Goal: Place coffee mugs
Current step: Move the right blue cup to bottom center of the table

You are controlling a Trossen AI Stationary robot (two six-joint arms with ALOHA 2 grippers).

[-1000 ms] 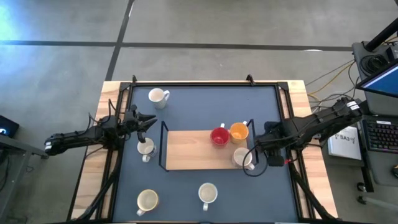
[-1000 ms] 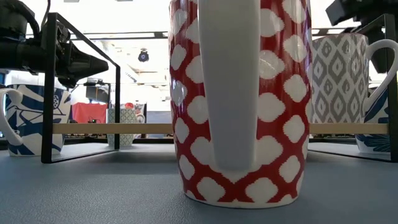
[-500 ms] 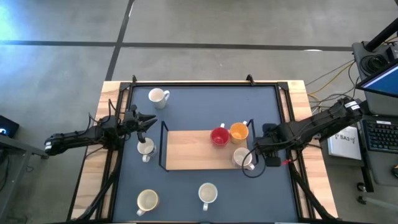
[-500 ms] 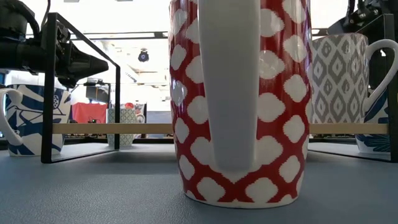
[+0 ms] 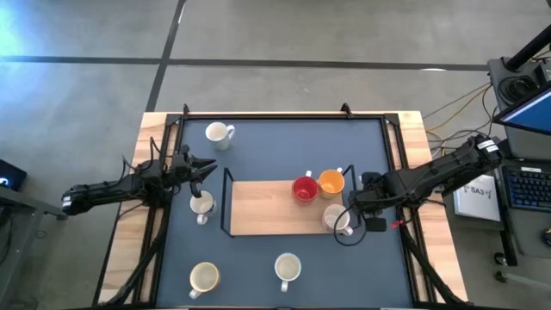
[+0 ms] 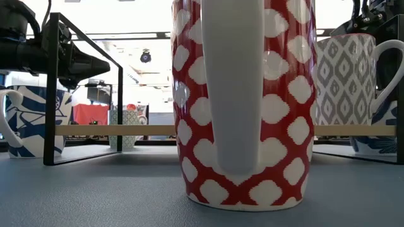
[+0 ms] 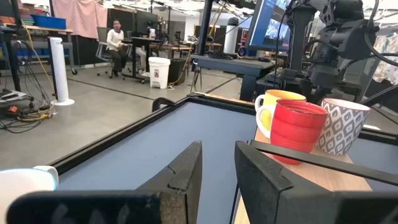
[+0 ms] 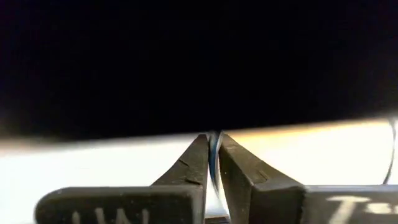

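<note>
A wooden board [image 5: 267, 208] in a black frame lies mid-table. On it stand a red mug [image 5: 303, 188], an orange mug [image 5: 331, 182] and a grey-patterned white mug [image 5: 337, 219]; the grey-patterned mug also shows in the low view [image 6: 344, 79]. My right gripper [image 5: 351, 209] is shut on a blue-patterned mug beside the board. My left gripper [image 5: 205, 169] is open and empty at the board's left end, just beyond a white mug [image 5: 201, 205] on the mat. Its fingers show apart in the left wrist view [image 7: 217, 168]. My right gripper pinches the blue-patterned mug's thin wall at the rim [image 8: 213, 152] between its two fingers. It comes from the table's right side, slanting down. The mug stands upright with its base on the mat [image 6: 344, 123].
Three more mugs stand on the dark mat: a white one at the far left [image 5: 219, 133], a cream one at the near left [image 5: 204, 277] and a red-and-white one near the front edge [image 5: 287, 268]. The red-and-white mug fills the low view [image 6: 243, 101].
My right gripper has moved a little toward the table's left and come down onto the blue-patterned mug. The mug stays upright on the mat, almost where it was.
</note>
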